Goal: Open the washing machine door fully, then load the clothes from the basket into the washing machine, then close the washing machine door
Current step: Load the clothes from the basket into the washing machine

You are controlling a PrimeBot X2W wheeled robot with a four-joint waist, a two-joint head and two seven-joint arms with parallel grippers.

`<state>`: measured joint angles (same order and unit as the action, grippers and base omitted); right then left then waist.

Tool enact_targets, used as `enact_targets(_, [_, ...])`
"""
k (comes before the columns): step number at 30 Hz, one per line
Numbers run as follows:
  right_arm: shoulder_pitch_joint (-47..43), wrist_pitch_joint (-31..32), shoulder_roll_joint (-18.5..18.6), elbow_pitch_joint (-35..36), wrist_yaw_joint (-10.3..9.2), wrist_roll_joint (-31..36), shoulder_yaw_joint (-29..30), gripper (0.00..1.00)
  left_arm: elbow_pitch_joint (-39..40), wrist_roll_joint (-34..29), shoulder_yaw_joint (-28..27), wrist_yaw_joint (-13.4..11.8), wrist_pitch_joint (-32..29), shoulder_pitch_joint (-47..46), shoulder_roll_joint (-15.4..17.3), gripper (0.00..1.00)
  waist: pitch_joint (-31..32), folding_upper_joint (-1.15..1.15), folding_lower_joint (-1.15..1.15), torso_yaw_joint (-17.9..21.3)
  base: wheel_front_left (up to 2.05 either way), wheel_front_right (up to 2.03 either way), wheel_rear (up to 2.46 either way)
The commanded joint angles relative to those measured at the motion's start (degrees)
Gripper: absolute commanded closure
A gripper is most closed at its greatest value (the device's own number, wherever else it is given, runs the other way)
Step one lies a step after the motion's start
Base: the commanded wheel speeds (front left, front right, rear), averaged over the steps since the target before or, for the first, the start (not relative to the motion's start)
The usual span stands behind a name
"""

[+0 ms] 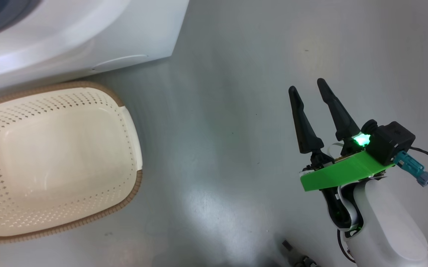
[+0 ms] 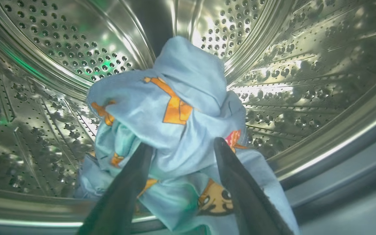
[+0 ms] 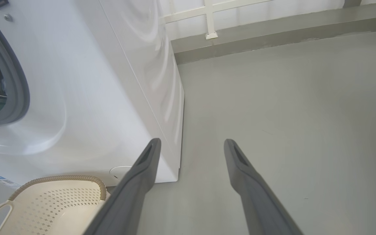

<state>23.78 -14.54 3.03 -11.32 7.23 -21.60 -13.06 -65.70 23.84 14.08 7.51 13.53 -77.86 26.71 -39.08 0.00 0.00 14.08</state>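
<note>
The left gripper [image 2: 181, 147] has its two dark fingers spread wide inside the washing machine's drum [image 2: 305, 65]. The clothes [image 2: 174, 98] bulge up between and beyond them, touching both fingers but not pinched. They are a soft, crumpled bundle of light blue fabric printed with orange and red figures, lying on the drum's lower wall and spilling toward its front lip. The drum behind is polished steel, ribbed and dotted with small holes, glinting with reflections.

Outside, the right gripper [image 1: 307, 85] hangs over the floor with its tapered fingers parted and nothing between them. A green plastic plate and a lit green lamp sit at its wrist. To its left the basket [image 1: 137, 185] stands on the floor just beside the washing machine [image 1: 69, 37] — cream plastic, a rounded rectangle with diamond perforations and a brown woven-look rim. The floor [image 1: 217, 129] is smooth pale grey with a dull sheen. The machine is a glossy white box with a grey gasket [image 3: 18, 81] round its opening; beyond it runs a grey skirting under a white wall.
</note>
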Motion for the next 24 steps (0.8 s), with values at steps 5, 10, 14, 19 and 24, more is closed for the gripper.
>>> enact_targets(5, [-0.5, -0.5, -0.1, 0.7, 0.25, 0.5, -0.9, 0.0, 0.7, 3.0, 1.7, 0.0, 0.6, -0.5, 2.6, 0.0, 1.1, 0.0, 0.0, -0.4, 0.0, 0.0, 0.0])
enact_targets(10, [-0.9, -0.5, -0.1, 0.3, 0.25, 1.1, -0.5, 0.0, 2.6, 6.1, 2.2, 0.0, 1.4, 2.1, 2.4, 0.0, 3.0, 0.0, 0.0, -0.9, 0.0, 0.0, 0.0])
enact_targets(14, [-1.0, -0.5, 0.2, 0.2, 0.25, 1.4, -0.1, 0.0, 7.8, 7.5, -0.1, 0.0, 1.4, 6.5, 2.9, 0.0, 4.8, 0.0, 0.0, -1.4, 0.0, 0.0, 0.0])
enact_targets(19, [-1.5, -0.5, 1.3, -0.1, 0.25, 1.4, 0.3, 0.0, 14.8, 6.9, -4.3, 0.0, 1.5, 14.6, 2.4, 0.0, 7.6, 0.0, 0.0, -2.3, 0.0, 0.0, 0.0])
enact_targets(24, [-2.7, -0.5, 2.8, -0.6, 0.25, 1.3, 0.7, 0.0, 21.2, 4.0, -8.5, 0.0, 1.5, 23.5, 0.2, 0.0, 11.3, 0.0, 0.0, -3.6, 0.0, 0.0, 0.0])
